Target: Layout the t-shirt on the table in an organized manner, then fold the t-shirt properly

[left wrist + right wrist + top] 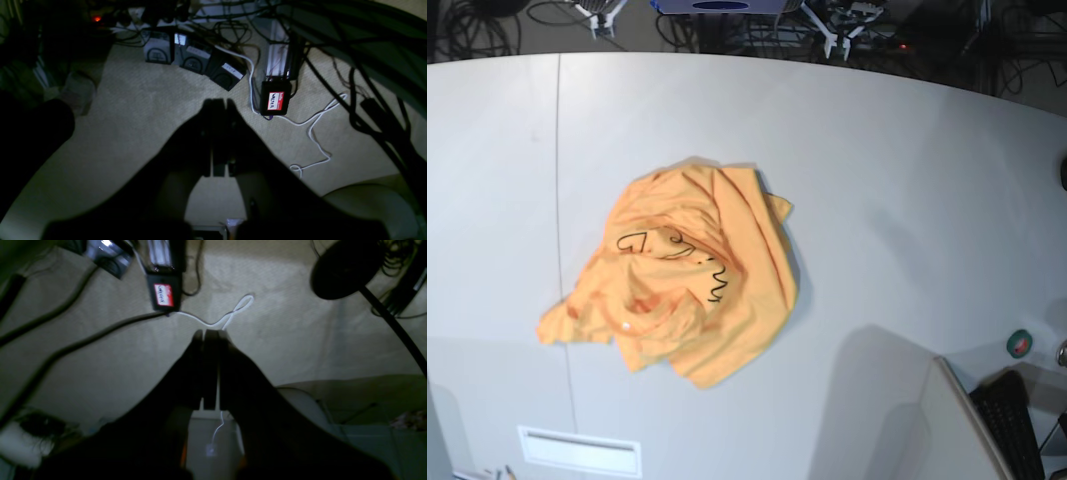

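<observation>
A: Where is the t-shirt (692, 270)?

B: It lies in a crumpled heap on the white tabletop (877, 180), a little left of the middle in the base view. It is bunched and folded over itself, with part of the black line drawing (672, 250) showing on top. A thin dark seam (559, 170) in the tabletop runs just beside its left edge.

A: Are the arms near it?

B: Only the tips of both arms show at the top edge of the base view. Both wrist cameras look at a carpeted floor (140, 110), not at the tabletop.

A: And the 2 claws?

B: The left claw (218, 101) has its fingers pressed together with nothing between them. The right claw (208, 333) is likewise closed and empty.

A: What else shows?

B: In the left wrist view, a black box with a red-and-white label (275, 100), a looping white cable (313, 133) and a row of dark boxes (196, 61). The right wrist view shows a black round base (345, 270) on the carpet. At the lower right of the base view sits a small green roll (1020, 344).
</observation>
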